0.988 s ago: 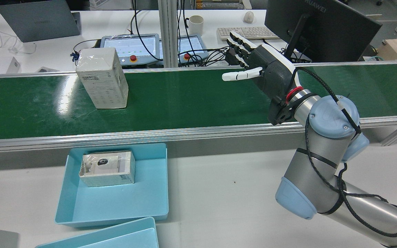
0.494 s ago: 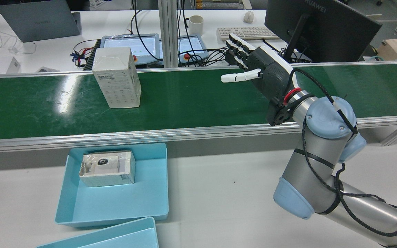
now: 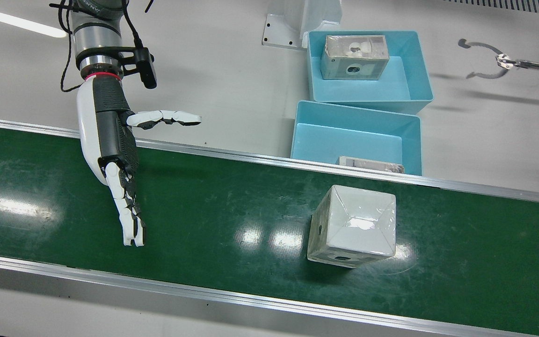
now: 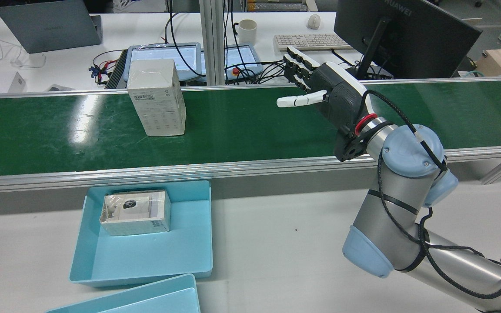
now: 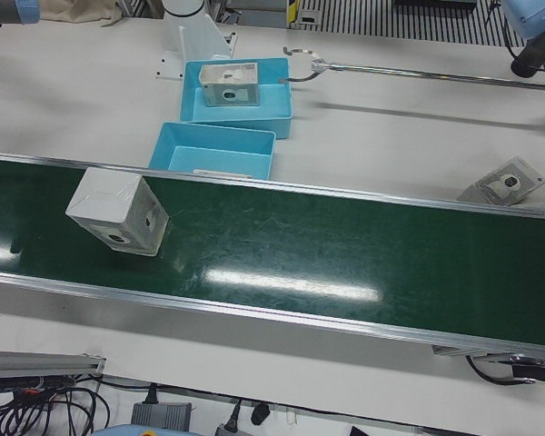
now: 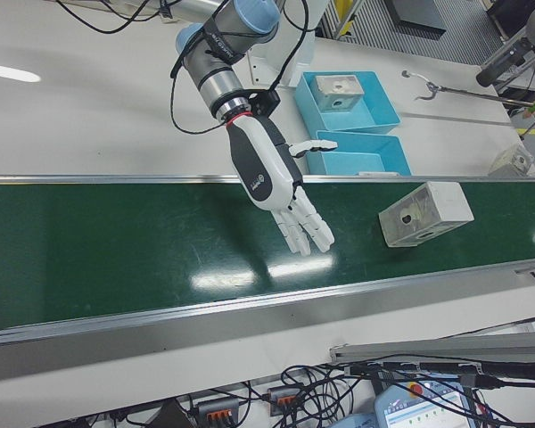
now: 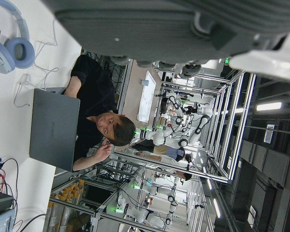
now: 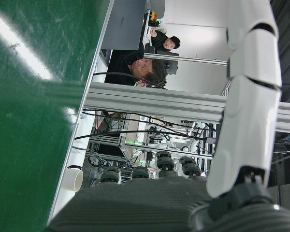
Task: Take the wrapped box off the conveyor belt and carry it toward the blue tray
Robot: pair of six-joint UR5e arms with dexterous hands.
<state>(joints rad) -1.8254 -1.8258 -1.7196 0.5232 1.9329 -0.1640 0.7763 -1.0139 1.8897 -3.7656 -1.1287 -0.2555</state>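
The wrapped box [image 4: 157,98], tall, white and film-wrapped, stands upright on the green conveyor belt [image 4: 242,130]. It also shows in the front view [image 3: 353,227] and the left-front view [image 5: 118,213]. My right hand [image 4: 324,93] is open over the belt, fingers straight and thumb out, well to the right of the box in the rear view and empty. It also shows in the front view [image 3: 110,154] and the right-front view [image 6: 276,183]. The blue tray [image 4: 146,256] sits on the white table on the near side of the belt. My left hand [image 7: 183,29] shows its palm, fingertips and thumb in its own view and holds nothing.
A small wrapped box [image 4: 135,212] lies in the blue tray. A second blue tray [image 3: 356,135] stands beside it. A person holds a metal hook tool [image 3: 484,58] over the table. Desks with a monitor [image 4: 402,34] stand behind the belt.
The wrapped box has ridden the belt to the right, closer to my right hand. The right hand has barely moved and stayed open.
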